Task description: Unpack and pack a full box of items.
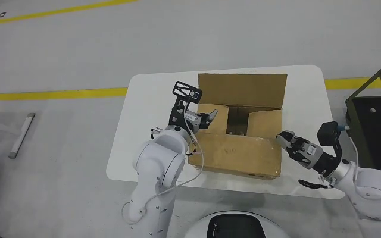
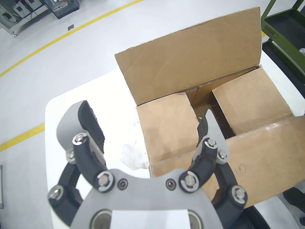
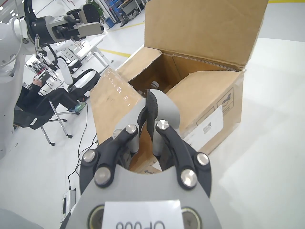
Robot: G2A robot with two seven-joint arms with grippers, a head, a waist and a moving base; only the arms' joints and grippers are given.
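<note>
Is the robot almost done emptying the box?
Just started. Done: the cardboard box has its back flap up. In hand: nothing; left gripper open, right gripper shut beside the front flap. Left: side flaps lie across the opening, so unpacking and repacking remain.

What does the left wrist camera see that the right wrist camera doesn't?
Left wrist view alone: crumpled white paper on the table beside the box, and a green cart. Right wrist view alone: the white label on the box's side, and the right tool, shut. Both share the cardboard box with its far flap upright, the white table and the open left tool.
</note>
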